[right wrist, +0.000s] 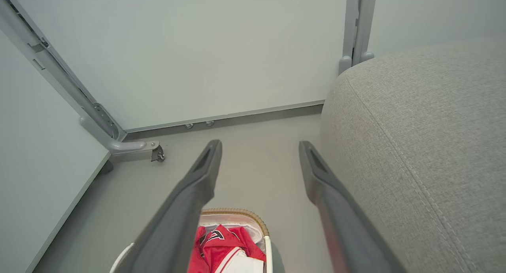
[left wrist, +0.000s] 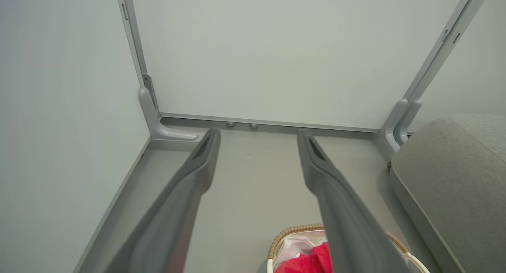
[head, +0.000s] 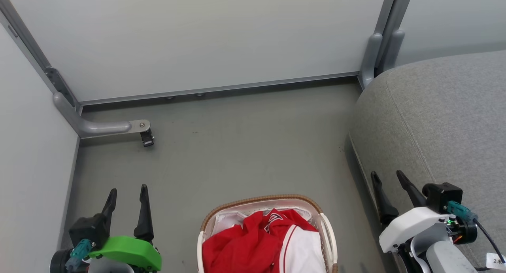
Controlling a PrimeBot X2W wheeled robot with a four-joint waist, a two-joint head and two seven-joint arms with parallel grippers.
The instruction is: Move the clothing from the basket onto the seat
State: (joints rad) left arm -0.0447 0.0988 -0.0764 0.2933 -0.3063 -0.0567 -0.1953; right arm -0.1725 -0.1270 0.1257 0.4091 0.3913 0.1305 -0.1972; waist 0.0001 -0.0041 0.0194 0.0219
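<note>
At six o'clock, red clothing [head: 245, 245] lay in the basket [head: 261, 200]; the seat [head: 435, 114] sat at three. Left gripper [head: 128, 188] and right gripper [head: 386, 173] hung spread wide, empty; the first grasp seemed next, needing a downward reach.

- Left gripper [head: 127, 190]: two long dark fingers tapering to narrow tips, set on a black block [head: 90, 227].
- Behind it is a rounded, bright green cover [head: 126, 252], with a teal left plug [head: 81, 249] beside it.
- Right gripper [head: 386, 174]: the same dark fingers, backed by a white shell [head: 409, 223].
- Right wrist: black box [head: 442, 194], teal right plug [head: 458, 209], black cable [head: 488, 235], small green light [head: 449, 222].
- White label [head: 496, 260] by the cable (writing too small to read).
- Up close the fingers [left wrist: 178, 209] look matte grey, each with a long recess near the tip.
</note>
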